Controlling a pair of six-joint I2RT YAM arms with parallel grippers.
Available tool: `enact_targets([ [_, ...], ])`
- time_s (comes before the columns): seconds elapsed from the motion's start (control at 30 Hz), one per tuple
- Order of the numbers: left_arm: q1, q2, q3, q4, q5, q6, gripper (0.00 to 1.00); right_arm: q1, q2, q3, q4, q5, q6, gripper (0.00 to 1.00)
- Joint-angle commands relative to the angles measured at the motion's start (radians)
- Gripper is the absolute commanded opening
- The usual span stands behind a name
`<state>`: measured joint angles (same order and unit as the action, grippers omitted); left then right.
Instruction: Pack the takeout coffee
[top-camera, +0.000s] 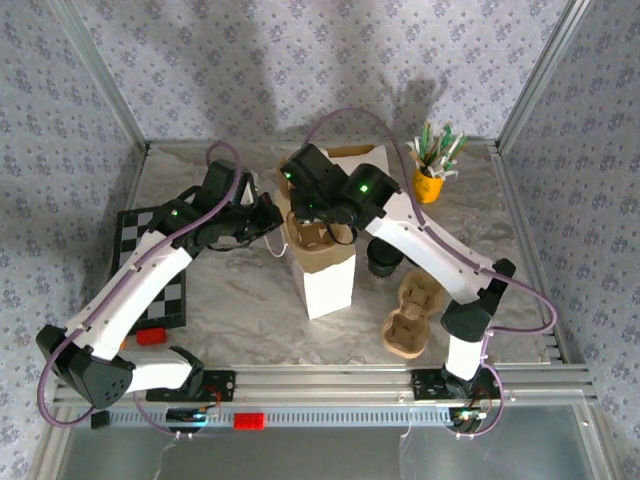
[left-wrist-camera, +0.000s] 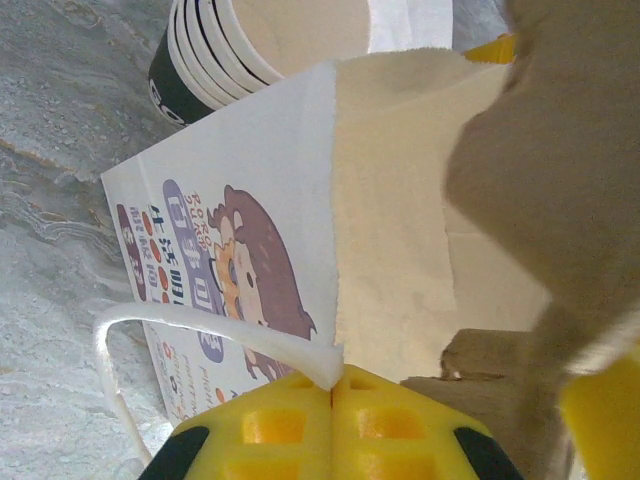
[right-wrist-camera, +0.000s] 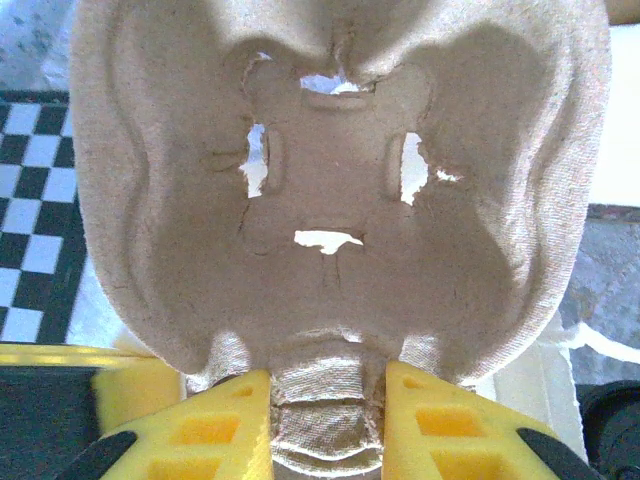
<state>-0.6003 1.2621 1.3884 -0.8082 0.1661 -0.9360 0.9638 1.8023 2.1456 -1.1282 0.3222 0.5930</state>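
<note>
Bag (top-camera: 330, 285): left gripper (left-wrist-camera: 334, 390) at its 10 o'clock, clamped on handle (left-wrist-camera: 210, 335), likely steadying the mouth. Right gripper (right-wrist-camera: 328, 385) at 12 o'clock pinches carrier (right-wrist-camera: 330, 180) rim above it. Cup (left-wrist-camera: 250, 40) outside.

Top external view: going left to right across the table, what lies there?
Checkerboard → paper bag → yellow cup of sticks.

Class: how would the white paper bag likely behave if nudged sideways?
Probably tips easily: the paper bag stands tall on a narrow base. Likely light and floppy, its thin walls open-topped. The left gripper, shut on its handle, may steady it.
</note>
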Motion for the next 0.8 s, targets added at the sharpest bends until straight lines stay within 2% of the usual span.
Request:
enact_targets([
  [0.0,0.005,-0.018,0.001,0.017,0.014,-0.010,0.00,0.005,-0.027,-0.013,0.009,0.042,0.009,0.27],
  [0.27,0.005,-0.018,-0.003,0.021,-0.004,-0.018,0.00,0.038,-0.063,-0.161,0.036,0.080,0.071,0.26],
  [0.77,0.004,-0.033,-0.013,-0.001,-0.080,-0.044,0.00,0.101,-0.122,-0.222,-0.065,0.119,0.122,0.27],
])
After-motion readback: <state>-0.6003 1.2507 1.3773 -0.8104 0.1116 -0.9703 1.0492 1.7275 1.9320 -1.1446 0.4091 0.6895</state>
